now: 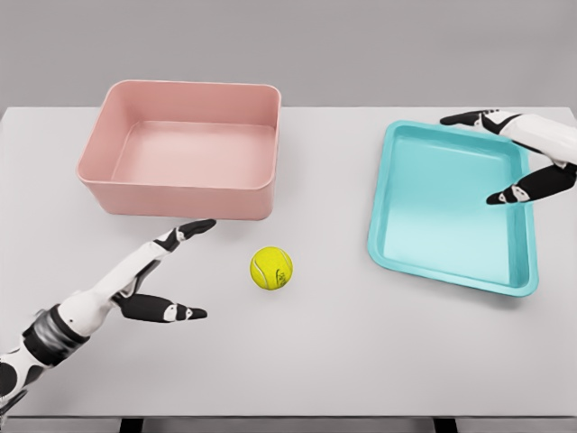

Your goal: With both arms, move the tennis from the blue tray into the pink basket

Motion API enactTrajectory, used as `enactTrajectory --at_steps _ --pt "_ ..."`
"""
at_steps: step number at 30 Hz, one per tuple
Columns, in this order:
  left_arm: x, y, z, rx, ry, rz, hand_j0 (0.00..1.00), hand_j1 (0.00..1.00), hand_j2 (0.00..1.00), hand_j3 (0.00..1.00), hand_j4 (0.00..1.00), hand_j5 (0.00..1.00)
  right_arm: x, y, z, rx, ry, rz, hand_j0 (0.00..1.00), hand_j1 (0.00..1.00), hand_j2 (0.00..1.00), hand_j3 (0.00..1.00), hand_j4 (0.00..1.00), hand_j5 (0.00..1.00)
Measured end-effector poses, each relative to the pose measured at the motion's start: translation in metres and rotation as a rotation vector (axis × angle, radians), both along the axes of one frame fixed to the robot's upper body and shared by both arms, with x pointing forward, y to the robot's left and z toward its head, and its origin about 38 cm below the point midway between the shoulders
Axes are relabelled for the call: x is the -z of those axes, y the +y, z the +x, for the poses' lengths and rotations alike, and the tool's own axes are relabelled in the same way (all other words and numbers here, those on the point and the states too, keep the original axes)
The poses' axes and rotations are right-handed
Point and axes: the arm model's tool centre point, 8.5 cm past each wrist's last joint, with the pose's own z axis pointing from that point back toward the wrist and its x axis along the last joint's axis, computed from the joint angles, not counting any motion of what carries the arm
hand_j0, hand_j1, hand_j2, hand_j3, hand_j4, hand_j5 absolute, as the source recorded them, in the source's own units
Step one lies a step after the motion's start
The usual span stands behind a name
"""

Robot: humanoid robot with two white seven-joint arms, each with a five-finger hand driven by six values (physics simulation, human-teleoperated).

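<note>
No readable text, labels, brands, numbers or signs anywhere. Tennis ball (271, 268) in front of the pink basket (180, 185) shows its pale seam line and a small dark printed mark, no logo legible. Basket walls plain. Blue tray (389, 203) to the right of the basket, plain rim and floor, no markings. Table (361, 361) surface blank. Robot arm shells white and black, nothing printed that can be made out.

We see a big white counter (361, 361) that fills most of the picture. Behind it, along the top of the frame, we see a plain gray wall (361, 45).
</note>
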Motion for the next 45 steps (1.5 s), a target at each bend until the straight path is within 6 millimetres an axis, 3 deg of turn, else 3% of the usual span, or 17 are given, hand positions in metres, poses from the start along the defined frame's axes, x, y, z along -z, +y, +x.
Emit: enactTrajectory --at_steps 5,15,31,45 --pt "0.002 -0.013 0.001 0.003 -0.005 -0.033 1.00 1.00 1.00 1.00 1.00 1.00 -0.004 -0.006 0.000 0.019 -0.014 0.008 1.00 1.00 1.00 1.00 1.00 1.00" --pt "0.025 -0.030 0.011 -0.070 0.151 0.049 1.00 1.00 1.00 1.00 1.00 1.00 -0.005 -0.006 -0.001 0.020 -0.017 0.009 1.00 1.00 1.00 1.00 1.00 1.00" --pt "0.024 -0.065 0.022 -0.057 0.082 0.087 1.00 1.00 1.00 1.00 1.00 1.00 -0.005 -0.005 0.000 0.025 -0.012 0.018 1.00 1.00 1.00 1.00 1.00 1.00" --pt "0.037 -0.078 0.029 -0.072 0.116 0.094 0.99 0.99 0.99 0.99 0.99 0.99 -0.008 0.000 -0.002 0.011 -0.019 0.018 1.00 1.00 1.00 1.00 1.00 1.00"
